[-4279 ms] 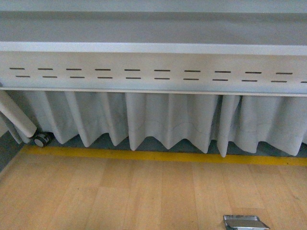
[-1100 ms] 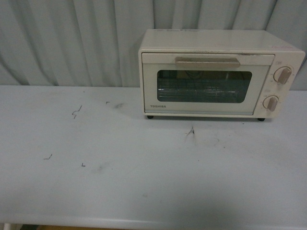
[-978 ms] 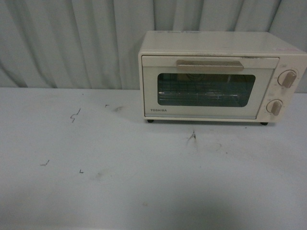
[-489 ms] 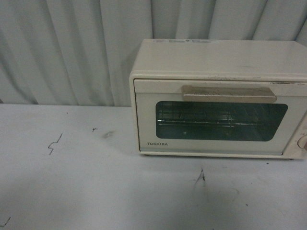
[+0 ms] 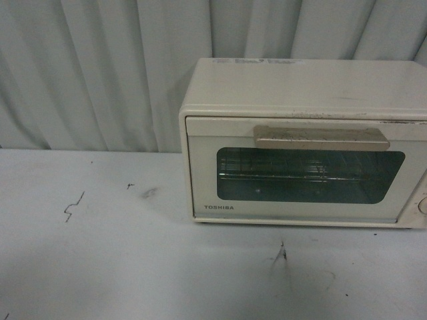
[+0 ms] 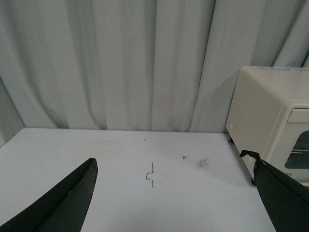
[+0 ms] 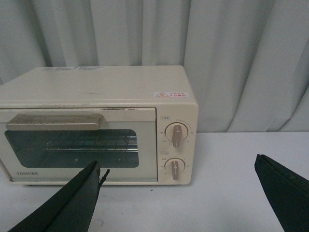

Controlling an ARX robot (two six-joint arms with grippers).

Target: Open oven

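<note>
The cream-white Toshiba oven (image 5: pixel 300 140) stands on the pale table at the right in the front view, its door shut. Its beige bar handle (image 5: pixel 321 138) runs above the glass window (image 5: pixel 310 175), with a wire rack behind it. No arm shows in the front view. In the right wrist view the oven (image 7: pixel 96 125), its handle (image 7: pixel 54 121) and two knobs (image 7: pixel 176 135) face my open right gripper (image 7: pixel 176 186), which hangs short of the knob side. In the left wrist view my open left gripper (image 6: pixel 174 181) hangs over bare table, with the oven's side (image 6: pixel 260 111) beside it.
The pale table (image 5: pixel 100 267) carries small dark pen marks (image 5: pixel 72 207) and a scuff (image 5: pixel 280 253). A grey pleated curtain (image 5: pixel 100 67) hangs right behind the table and the oven.
The front view swung up from the floor to the table, then closed in on the oven, which now looks larger and runs off the right edge.
</note>
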